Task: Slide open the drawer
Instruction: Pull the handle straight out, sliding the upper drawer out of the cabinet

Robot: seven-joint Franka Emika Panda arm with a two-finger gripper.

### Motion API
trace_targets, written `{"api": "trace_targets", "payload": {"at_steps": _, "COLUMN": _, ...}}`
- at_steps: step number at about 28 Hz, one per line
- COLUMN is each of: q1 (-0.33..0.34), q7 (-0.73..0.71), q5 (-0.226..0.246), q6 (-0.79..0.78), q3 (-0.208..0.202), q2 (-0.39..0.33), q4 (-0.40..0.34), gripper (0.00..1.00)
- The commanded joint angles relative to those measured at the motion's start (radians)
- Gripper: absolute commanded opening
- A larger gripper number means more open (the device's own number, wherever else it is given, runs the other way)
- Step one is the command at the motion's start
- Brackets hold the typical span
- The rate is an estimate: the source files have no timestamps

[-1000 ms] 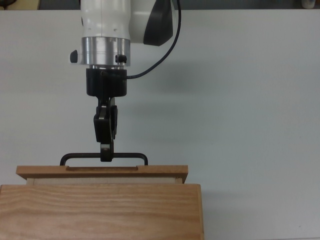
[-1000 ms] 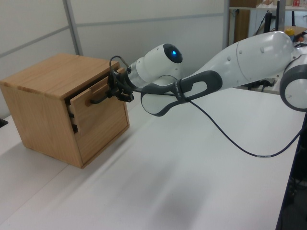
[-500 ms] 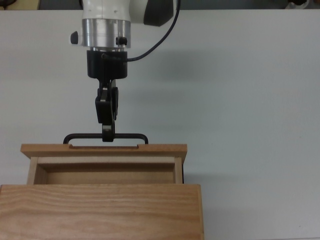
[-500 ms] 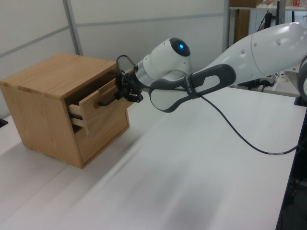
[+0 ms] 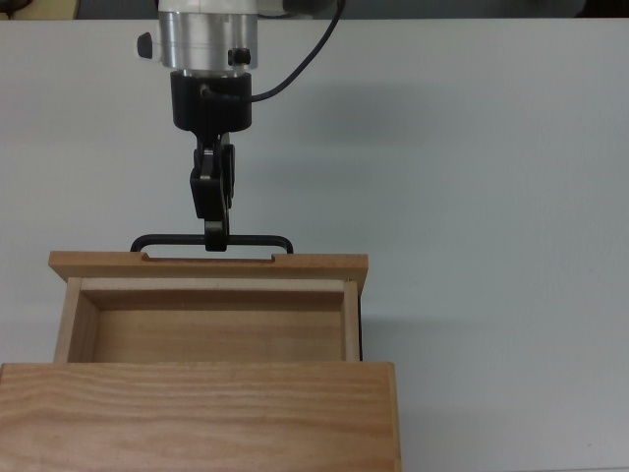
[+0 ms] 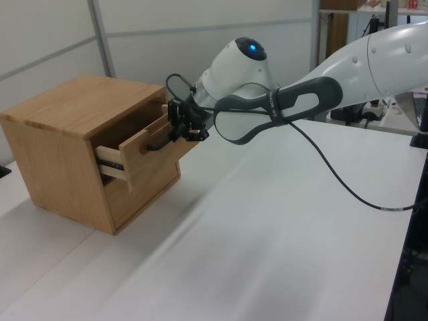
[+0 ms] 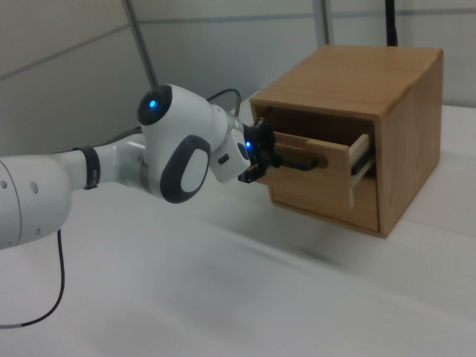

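Drawer [image 5: 206, 320] partly out of cabinet [image 5: 197, 413], at 6 o'clock in top view. Gripper [image 5: 215, 239] fingers clamped on bar handle [image 5: 157, 240]. Risk: off-axis pull jams slides; over-travel drags cabinet.

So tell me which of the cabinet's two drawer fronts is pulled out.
The upper drawer, the one whose black bar handle the gripper has its jaws on. The lower front sits flush with the cabinet.

The light wooden drawer [image 5: 206, 320] stood partly pulled out, lower left in the top view, its inside bare.
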Motion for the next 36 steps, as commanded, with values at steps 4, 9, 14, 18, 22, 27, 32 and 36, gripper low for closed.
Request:
{"api": "trace_targets", "payload": {"at_steps": 4, "q1": 0.020, "q7": 0.015, "q5": 0.018, "q6": -0.121, "q3": -0.010, "q2": -0.096, "q4": -0.034, "gripper": 0.00}}
{"api": "trace_targets", "payload": {"at_steps": 9, "q1": 0.020, "q7": 0.014, "q5": 0.018, "q6": -0.193, "q3": -0.010, "q2": -0.111, "q4": -0.028, "gripper": 0.00}}
{"api": "trace_targets", "payload": {"at_steps": 14, "q1": 0.018, "q7": 0.018, "q5": 0.018, "q6": -0.191, "q3": -0.008, "q2": -0.105, "q4": -0.016, "gripper": 0.00}}
{"api": "trace_targets", "payload": {"at_steps": 18, "q1": 0.016, "q7": 0.018, "q5": 0.018, "q6": -0.190, "q3": -0.010, "q2": -0.090, "q4": 0.012, "gripper": 0.12}}
{"api": "trace_targets", "payload": {"at_steps": 22, "q1": 0.018, "q7": 0.018, "q5": 0.016, "q6": -0.190, "q3": -0.008, "q2": -0.082, "q4": 0.012, "gripper": 0.80}}
{"api": "trace_targets", "payload": {"at_steps": 27, "q1": 0.013, "q7": 0.020, "q5": 0.013, "q6": -0.175, "q3": -0.008, "q2": -0.048, "q4": 0.015, "gripper": 0.83}}
{"api": "trace_targets", "payload": {"at_steps": 32, "q1": 0.012, "q7": 0.024, "q5": 0.013, "q6": -0.162, "q3": -0.010, "q2": -0.021, "q4": 0.056, "gripper": 0.92}}
{"api": "trace_targets", "payload": {"at_steps": 36, "q1": 0.003, "q7": 0.024, "q5": 0.011, "q6": -0.158, "q3": -0.008, "q2": 0.013, "q4": 0.076, "gripper": 0.71}}
